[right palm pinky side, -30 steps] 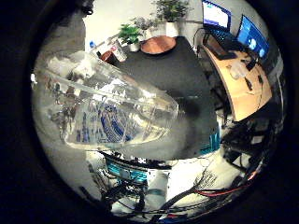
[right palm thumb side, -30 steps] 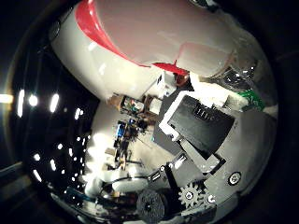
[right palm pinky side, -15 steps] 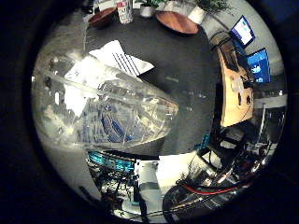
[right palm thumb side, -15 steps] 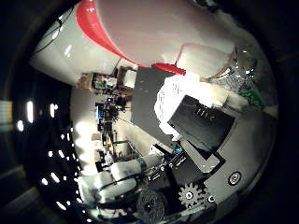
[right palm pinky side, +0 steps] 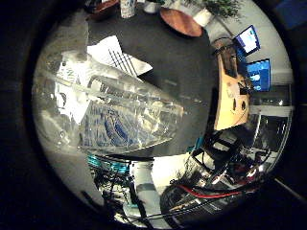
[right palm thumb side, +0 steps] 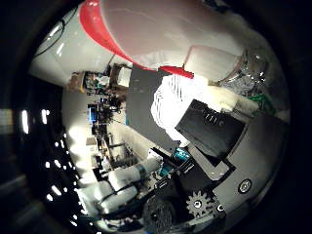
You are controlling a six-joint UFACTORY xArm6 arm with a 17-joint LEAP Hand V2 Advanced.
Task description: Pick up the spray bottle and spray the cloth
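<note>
The dark surface [right palm pinky side: 182, 86] lies broad and bare around the white cloth [right palm pinky side: 115, 57], with open floor past its edge. The robot hand [right palm thumb side: 214, 131] is up in the air, wrapped around the spray bottle [right palm pinky side: 120, 120], which sits tight against its palm. The bottle's nozzle end is hard to make out.

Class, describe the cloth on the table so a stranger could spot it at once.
Start at the dark table. Past the clear spray bottle lies the cloth, flat on the tabletop. It is the only white thing there, marked with dark parallel stripes.
</note>
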